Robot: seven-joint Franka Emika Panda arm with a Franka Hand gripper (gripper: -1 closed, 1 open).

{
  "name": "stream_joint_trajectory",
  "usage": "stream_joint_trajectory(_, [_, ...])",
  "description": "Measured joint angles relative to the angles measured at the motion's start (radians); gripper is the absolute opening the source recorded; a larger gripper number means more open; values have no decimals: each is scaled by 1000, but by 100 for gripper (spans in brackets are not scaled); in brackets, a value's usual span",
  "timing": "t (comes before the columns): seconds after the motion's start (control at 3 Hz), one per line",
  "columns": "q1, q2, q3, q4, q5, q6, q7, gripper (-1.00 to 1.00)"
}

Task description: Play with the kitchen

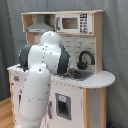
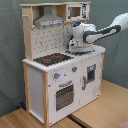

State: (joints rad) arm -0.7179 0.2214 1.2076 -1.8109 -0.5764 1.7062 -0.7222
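The kitchen is a tall white and light-wood toy; in the second exterior view it shows a black stovetop with red rings, a grey hood, a microwave, knobs and an oven door. My arm reaches in from the second exterior view's right, and the gripper hangs low over the sink area beside the stovetop. In the first exterior view the white arm covers the stovetop and the gripper; the kitchen's black faucet and sink show to its right.
The kitchen stands on light wooden boards. A grey curtain hangs behind it. The microwave shelf and hood overhang the counter above the arm.
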Motion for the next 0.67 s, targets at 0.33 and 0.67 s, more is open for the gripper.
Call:
stream_joint_trajectory(0.33, [3, -44, 9, 81, 0, -44, 4, -100])
stream_joint_trajectory(0.67, [6, -118, 40, 118, 0, -90, 27, -100])
